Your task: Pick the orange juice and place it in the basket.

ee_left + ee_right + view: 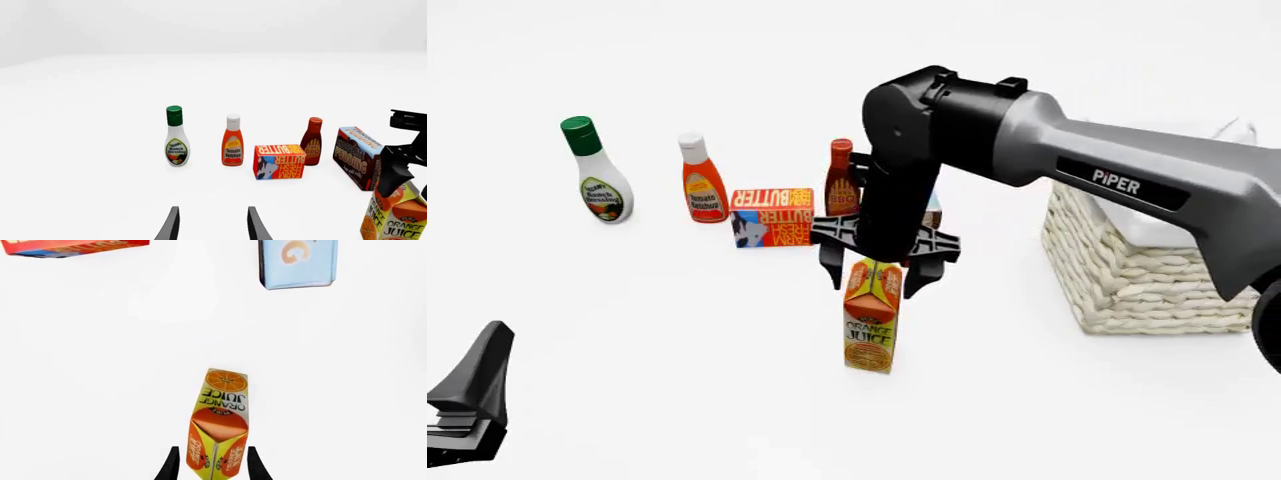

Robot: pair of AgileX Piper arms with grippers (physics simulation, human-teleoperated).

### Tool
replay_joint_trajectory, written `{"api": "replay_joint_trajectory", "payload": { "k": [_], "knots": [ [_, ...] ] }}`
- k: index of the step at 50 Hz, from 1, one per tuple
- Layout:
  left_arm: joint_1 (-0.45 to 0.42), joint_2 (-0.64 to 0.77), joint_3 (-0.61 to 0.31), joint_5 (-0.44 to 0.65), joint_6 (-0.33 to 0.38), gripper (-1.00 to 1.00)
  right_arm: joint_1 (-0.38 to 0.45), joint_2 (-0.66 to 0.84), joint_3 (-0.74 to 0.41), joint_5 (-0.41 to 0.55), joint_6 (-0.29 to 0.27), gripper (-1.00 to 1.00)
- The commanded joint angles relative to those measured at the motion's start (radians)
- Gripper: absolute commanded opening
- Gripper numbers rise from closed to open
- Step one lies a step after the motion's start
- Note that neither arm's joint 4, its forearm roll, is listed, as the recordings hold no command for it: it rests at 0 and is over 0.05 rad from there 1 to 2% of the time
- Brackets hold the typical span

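Note:
The orange juice [872, 318] is a tall orange and yellow carton standing upright on the white table, left of the basket [1148, 275], a large cream wicker basket with a white cloth rim. My right gripper [874, 276] is open and points down over the carton, one finger on each side of its gable top. In the right wrist view the carton [219, 425] sits between the fingers of the right gripper [212, 465] with small gaps. My left gripper [210, 225] is open and empty, low at the near left [481, 375]. The carton also shows in the left wrist view [395, 215].
Behind the carton stand a ranch dressing bottle [598, 172], a ketchup bottle [703, 182], a butter box [771, 217], a BBQ sauce bottle [842, 180] and a chocolate pudding box [359, 157], mostly hidden by the right arm in the front view.

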Motion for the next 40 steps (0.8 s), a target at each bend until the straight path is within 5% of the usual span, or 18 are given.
{"api": "replay_joint_trajectory", "payload": {
  "k": [1, 40],
  "knots": [
    [0.0, 0.0, 0.0, 0.0, 0.0, 1.0, 0.0, 0.013, -0.007, 0.0, -0.002, 1.0],
    [0.0, 0.0, 0.0, 0.0, 0.0, 1.0, -0.019, 0.054, -0.016, 0.0, -0.024, 1.0]
  ]
}}
